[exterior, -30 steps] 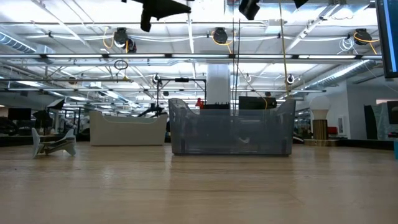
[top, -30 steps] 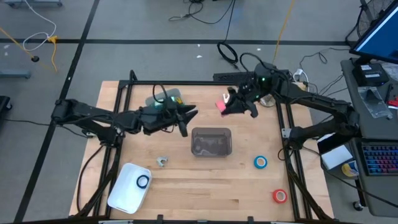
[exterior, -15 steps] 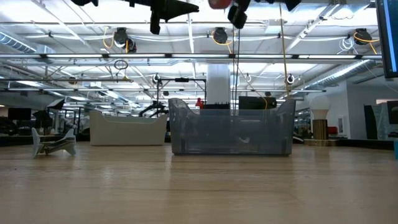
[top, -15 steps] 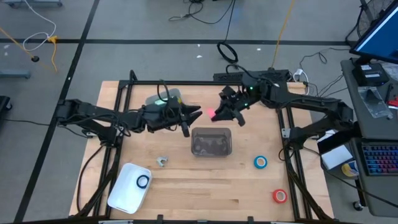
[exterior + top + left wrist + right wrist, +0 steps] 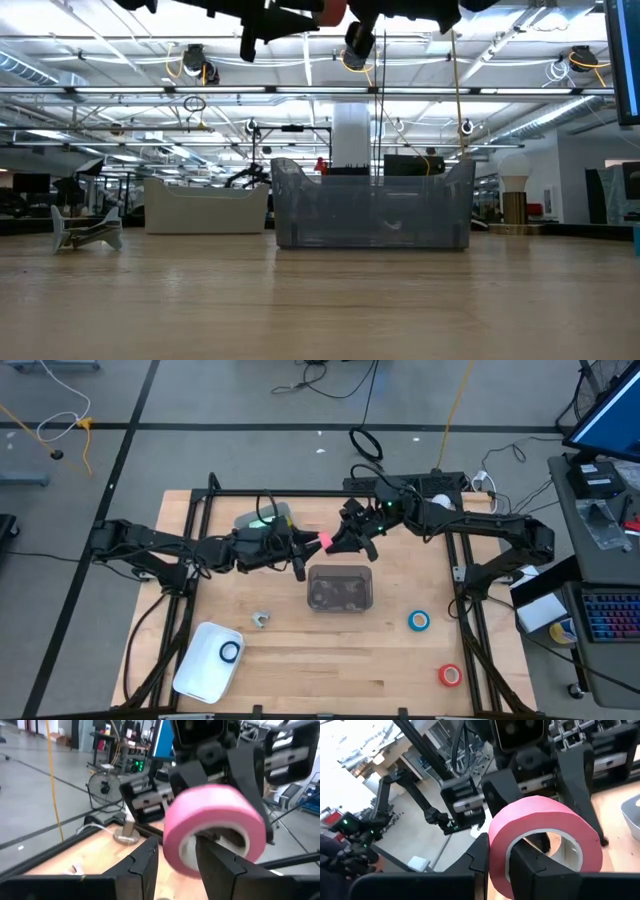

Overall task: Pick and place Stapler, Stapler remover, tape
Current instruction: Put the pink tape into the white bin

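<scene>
Clear bin (image 5: 340,588) is sitting mid-table; white tray (image 5: 207,660) with a blue tape ring (image 5: 231,652) near left; blue roll (image 5: 419,621) and red roll (image 5: 450,675) near right. Above the bin's far edge, we are seeing the right gripper (image 5: 335,542) clenching the pink tape roll (image 5: 324,541) through its hole. The left gripper (image 5: 310,544) is half-open at the roll; we cannot tell whether it is touching.

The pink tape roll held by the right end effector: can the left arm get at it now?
Probably yes: the left end effector is open right at the pink tape roll, with nothing between them.
</scene>
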You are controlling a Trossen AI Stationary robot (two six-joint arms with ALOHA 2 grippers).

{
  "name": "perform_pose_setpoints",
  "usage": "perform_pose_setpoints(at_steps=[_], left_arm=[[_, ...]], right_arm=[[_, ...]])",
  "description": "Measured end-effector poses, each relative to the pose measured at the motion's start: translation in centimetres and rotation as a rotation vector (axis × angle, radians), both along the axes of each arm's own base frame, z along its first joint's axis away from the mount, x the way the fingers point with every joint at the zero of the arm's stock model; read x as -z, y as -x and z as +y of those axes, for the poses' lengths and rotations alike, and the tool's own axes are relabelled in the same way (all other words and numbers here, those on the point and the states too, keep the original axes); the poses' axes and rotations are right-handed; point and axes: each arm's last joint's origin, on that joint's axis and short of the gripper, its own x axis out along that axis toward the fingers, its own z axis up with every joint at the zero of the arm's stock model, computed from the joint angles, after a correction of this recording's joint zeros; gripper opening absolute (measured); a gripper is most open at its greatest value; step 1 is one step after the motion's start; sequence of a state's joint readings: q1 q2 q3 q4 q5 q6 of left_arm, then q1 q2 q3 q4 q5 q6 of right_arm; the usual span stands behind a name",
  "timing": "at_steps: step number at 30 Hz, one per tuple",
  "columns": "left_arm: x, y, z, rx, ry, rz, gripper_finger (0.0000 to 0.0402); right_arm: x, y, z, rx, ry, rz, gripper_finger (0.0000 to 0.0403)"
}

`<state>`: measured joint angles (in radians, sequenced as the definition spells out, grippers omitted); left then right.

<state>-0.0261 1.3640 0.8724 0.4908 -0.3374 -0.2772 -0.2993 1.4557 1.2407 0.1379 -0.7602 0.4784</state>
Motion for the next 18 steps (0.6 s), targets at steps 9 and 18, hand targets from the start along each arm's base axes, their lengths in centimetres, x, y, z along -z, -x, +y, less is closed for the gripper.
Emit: perform_pose_setpoints(at_steps=[9,18], left_arm=[[0.3,0.0,1.3,0.000,0.054,0.016,0.0131],[0.1,0.0,3.0,0.127,0.143,-0.026,0.0081]], right_arm=[[-0.1,0.0,-0.1,0.010,-0.018,-0.003,0.0033],[-0.2,0.0,0.0,0.008,-0.016,-0.007,0.0033]])
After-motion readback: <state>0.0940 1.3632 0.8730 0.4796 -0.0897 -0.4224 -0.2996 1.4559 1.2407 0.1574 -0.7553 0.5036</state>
